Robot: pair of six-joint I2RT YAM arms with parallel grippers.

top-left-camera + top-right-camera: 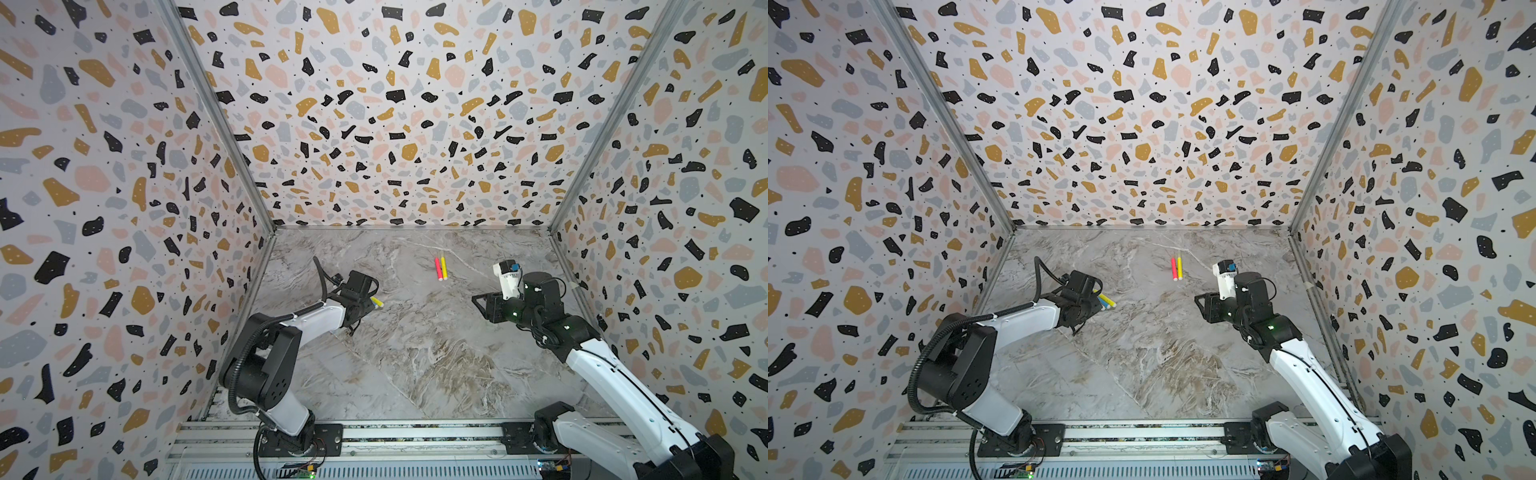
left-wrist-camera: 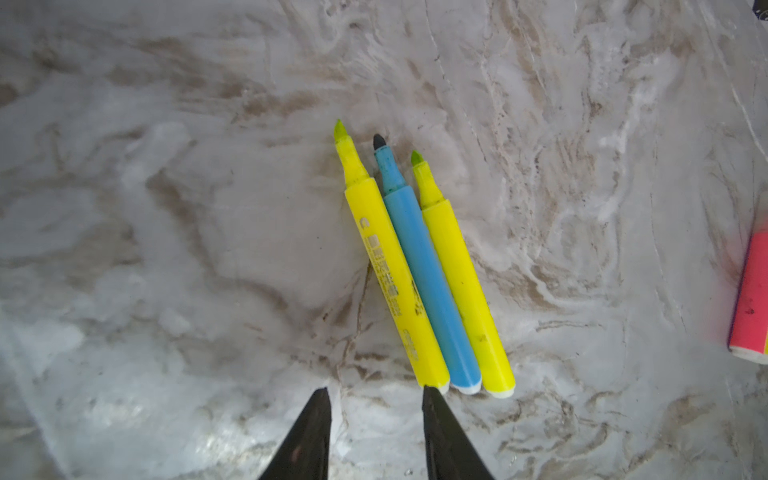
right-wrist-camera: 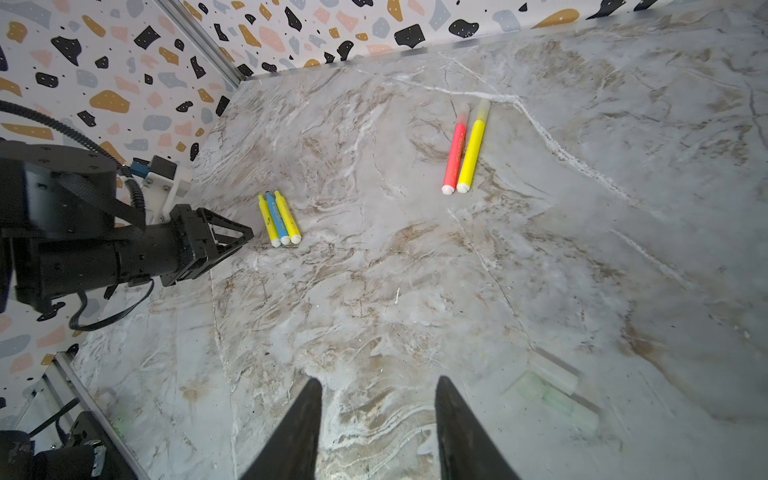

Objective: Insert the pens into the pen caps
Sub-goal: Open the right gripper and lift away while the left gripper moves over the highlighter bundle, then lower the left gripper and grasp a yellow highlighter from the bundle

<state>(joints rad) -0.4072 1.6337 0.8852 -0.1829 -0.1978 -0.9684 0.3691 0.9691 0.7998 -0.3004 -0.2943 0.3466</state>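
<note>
With left gripper and right gripper spread empty, two pens could be pinched together, since three lie touching.

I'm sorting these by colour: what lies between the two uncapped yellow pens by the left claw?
The blue pen lies between them, touching both; the left wrist view shows it best.

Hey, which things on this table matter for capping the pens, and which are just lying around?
For the job: printed yellow pen, blue pen, plain yellow pen, all uncapped, side by side; blurry clear caps, it seems.
Just lying about: pink pen and capped yellow pen at the back, apparently finished.
</note>
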